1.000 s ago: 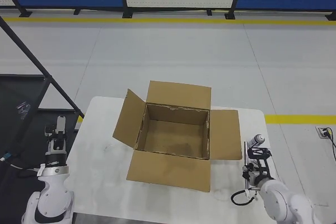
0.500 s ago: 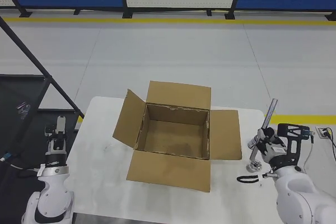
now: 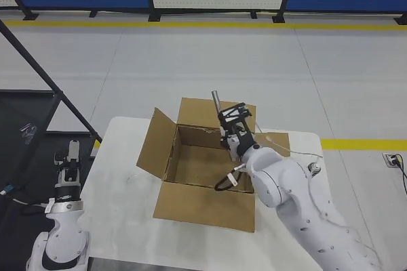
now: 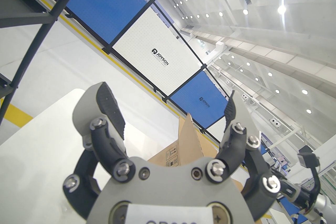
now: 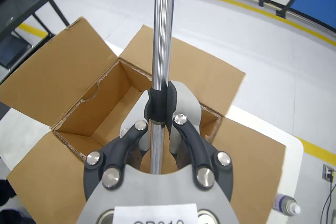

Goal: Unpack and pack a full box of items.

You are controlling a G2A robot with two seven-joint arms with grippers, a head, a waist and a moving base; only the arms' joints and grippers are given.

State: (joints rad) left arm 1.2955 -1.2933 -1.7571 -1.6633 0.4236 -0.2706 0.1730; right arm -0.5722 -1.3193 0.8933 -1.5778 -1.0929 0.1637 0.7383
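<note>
Above the rear wall of the open cardboard box [image 3: 203,203]: one steel rod [image 5: 162,25], polished, straight, flat-ended, clamped by right gripper [image 5: 160,104]. Rod's lower end hidden behind the gripper, perhaps inside the box. At left edge of table [image 3: 122,203]: left gripper [image 4: 168,93], jaws spread apart.

Logo print stands on the wall panels [image 4: 141,36], and handling symbols mark the cardboard box [image 4: 170,156].

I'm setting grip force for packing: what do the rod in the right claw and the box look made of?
The rod, clamped in the right claw, looks like polished metal, perhaps steel or chrome plating; bright streaks run its length. The box is brown corrugated cardboard, matte; fluting shows along its cut edges.
</note>
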